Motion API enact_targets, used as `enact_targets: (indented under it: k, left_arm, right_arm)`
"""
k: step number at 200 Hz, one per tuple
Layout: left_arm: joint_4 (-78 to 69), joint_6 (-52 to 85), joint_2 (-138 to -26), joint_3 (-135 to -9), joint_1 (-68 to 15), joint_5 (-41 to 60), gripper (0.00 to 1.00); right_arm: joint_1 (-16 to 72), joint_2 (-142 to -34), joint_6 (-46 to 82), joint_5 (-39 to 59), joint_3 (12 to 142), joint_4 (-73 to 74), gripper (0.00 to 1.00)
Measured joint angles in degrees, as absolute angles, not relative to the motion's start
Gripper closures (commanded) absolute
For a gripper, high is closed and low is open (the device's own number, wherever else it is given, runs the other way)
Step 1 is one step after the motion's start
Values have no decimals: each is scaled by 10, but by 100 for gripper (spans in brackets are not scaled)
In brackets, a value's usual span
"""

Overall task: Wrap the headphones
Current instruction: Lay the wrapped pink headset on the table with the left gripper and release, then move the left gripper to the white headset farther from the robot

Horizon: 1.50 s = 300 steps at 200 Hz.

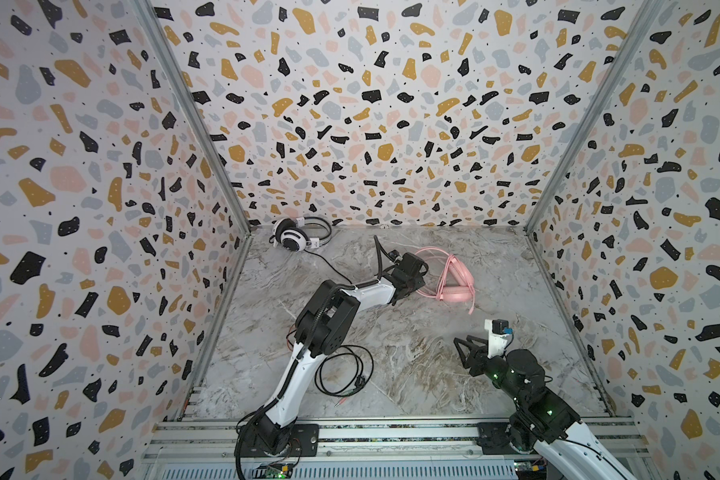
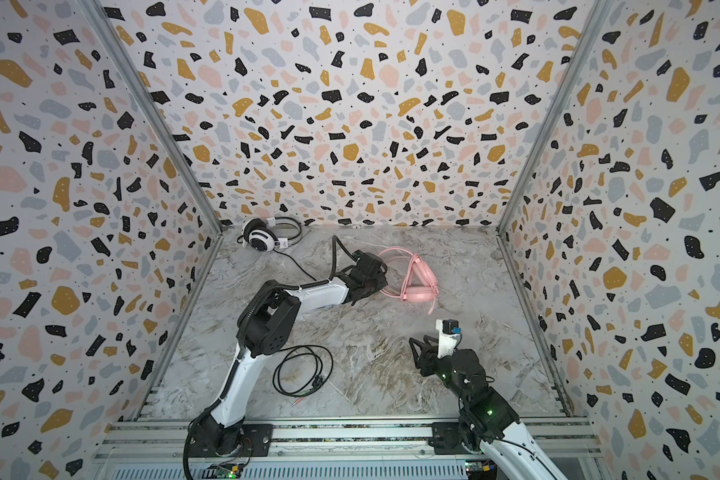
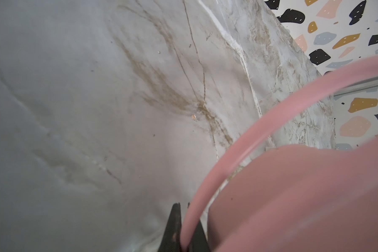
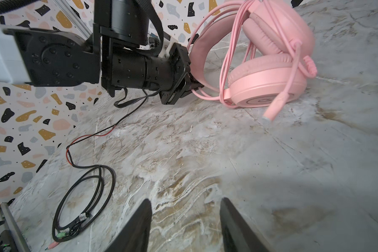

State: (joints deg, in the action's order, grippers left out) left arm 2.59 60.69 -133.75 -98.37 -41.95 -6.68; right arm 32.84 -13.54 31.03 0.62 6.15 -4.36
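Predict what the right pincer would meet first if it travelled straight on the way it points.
Likely bare table first, since the right pincer seems tilted down; past that lies the left pincer, shut on the thin outer hoop of the pink headband. Depth is unclear.

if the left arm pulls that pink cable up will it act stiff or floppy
Probably floppy: the pink cable hangs in loose loops around the pink headset. It likely sags on either side of any gripper that pinches it. A hard pull may drag or tip the headset, since the loops wrap it.
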Motion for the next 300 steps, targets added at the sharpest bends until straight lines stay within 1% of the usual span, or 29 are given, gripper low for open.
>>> enact_targets:
  k: [10,24,28,38,64,82,118,152,159,180,196,208,268,300]
  left_arm:
    - [26,609,-1349,-998,-420,-67,89]
    - [24,613,-1359,-1009,-420,-64,83]
    - [23,616,-1360,-1009,-420,-64,78]
    - [23,618,-1361,-1009,-421,-63,72]
    - [15,624,-1361,-1009,-421,-63,70]
    - [11,624,-1361,-1009,-421,-63,65]
    - [11,618,-1361,-1009,-421,-63,62]
    - [14,591,-1351,-1007,-421,-67,49]
    - [15,584,-1345,-1003,-421,-68,48]
    - [18,557,-1307,-977,-421,-78,45]
    - [14,531,-1265,-942,-421,-93,39]
    - [13,516,-1238,-921,-421,-105,37]
    - [10,445,-1158,-823,-400,-141,38]
    - [13,408,-1087,-751,-358,-149,38]
  right_arm:
    - [328,-135,311,6,62,-44,48]
    - [328,-134,311,6,62,-45,48]
    - [328,-134,311,6,62,-45,48]
    - [328,-131,311,6,62,-47,48]
    - [328,-124,311,6,62,-48,48]
    - [328,-124,311,6,62,-48,48]
    - [328,-124,310,7,62,-48,48]
    - [328,-124,310,7,62,-48,48]
    - [328,-124,310,7,62,-48,48]
    - [328,-124,310,7,62,-48,48]
    - [328,-124,310,7,62,-48,48]
    - [328,-124,310,7,62,-48,48]
    - [328,-135,310,7,62,-47,48]
    - [328,-160,304,5,62,-34,47]
